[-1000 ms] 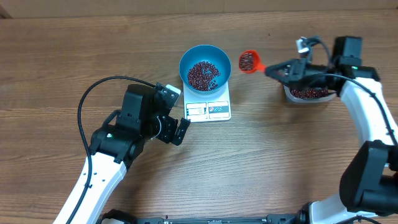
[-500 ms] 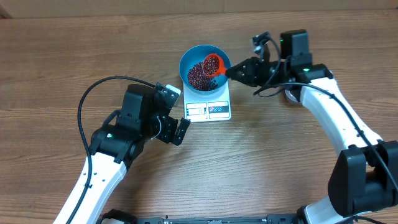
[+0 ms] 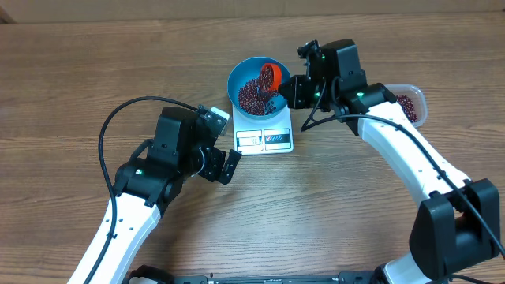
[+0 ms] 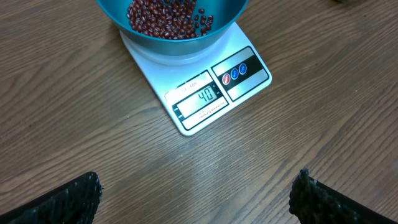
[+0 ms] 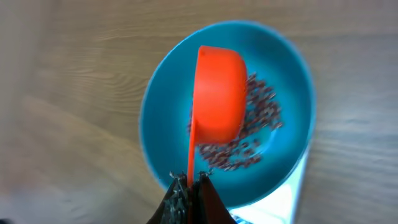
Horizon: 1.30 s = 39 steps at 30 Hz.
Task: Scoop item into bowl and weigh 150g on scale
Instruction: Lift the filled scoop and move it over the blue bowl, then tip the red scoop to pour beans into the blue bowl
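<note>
Orange scoop (image 5: 219, 93) is sitting tipped over the blue bowl (image 3: 232, 79) on the scale (image 3: 264, 140), so the beans (image 3: 251, 96) land inside. Your right claw (image 5: 191, 186) is pinching its handle tight. Your left claw (image 3: 225, 166) is hanging wide open and empty, nearer you.

the scale (image 4: 198, 94) reads 40 (other print on it too small).

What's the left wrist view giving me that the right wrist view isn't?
Left wrist only: the kitchen scale's display reading 40, and the open left hand. Right wrist only: the orange plastic scoop, tipped, its handle pinched in the right hand. Both: the flat white rectangular kitchen scale, only partly seen in the right wrist view, and the round deep blue bowl holding small dark red-brown beans.
</note>
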Motion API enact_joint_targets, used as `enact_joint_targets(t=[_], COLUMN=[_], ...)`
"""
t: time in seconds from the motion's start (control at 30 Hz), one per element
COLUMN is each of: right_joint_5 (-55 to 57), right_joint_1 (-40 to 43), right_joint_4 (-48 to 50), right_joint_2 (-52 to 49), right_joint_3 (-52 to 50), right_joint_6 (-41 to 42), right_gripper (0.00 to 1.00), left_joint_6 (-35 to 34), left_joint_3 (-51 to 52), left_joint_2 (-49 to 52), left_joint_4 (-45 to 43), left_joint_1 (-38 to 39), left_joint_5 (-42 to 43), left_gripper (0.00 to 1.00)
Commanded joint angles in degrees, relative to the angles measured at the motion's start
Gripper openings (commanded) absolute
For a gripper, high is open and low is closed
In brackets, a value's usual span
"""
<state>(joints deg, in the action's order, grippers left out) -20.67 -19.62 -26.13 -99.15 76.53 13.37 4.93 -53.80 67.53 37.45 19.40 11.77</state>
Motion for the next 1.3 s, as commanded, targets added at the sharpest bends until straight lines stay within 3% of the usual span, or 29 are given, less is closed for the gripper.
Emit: enact_joint_targets(t=[0.0,0.37,0.6,1.1,1.27], right_joint_5=[9.0,33.2,41.7,35.5,32.2], right_joint_1=[-2.2,-10.7,-14.8,-14.9,-13.2], right_joint_4=[0.3,0.3,0.5,0.1,-0.1], right_joint_2=[2.2,2.2,2.2,2.3,3.7], right_joint_3=[1.9,1.9,1.9,1.9,2.0], right_joint_6=[-5.9,-19.5,-25.5,-20.5,-14.6], right_gripper=[0.04,0.04,0.04,0.04,0.04], left_joint_6=[1.3,1.3,1.3,1.3,1.3], left_joint_3=[0.3,0.3,0.3,0.3,0.3], left_joint_2=[0.0,0.0,0.0,0.0,0.0], left_joint_4=[-0.2,-0.2,-0.2,-0.2,-0.2], left_joint_1=[-0.3,-0.3,-0.3,-0.3,-0.3], left_joint_5=[-0.2,-0.2,-0.2,-0.2,-0.2], left_gripper=[0.99,1.00,1.00,0.99,1.00])
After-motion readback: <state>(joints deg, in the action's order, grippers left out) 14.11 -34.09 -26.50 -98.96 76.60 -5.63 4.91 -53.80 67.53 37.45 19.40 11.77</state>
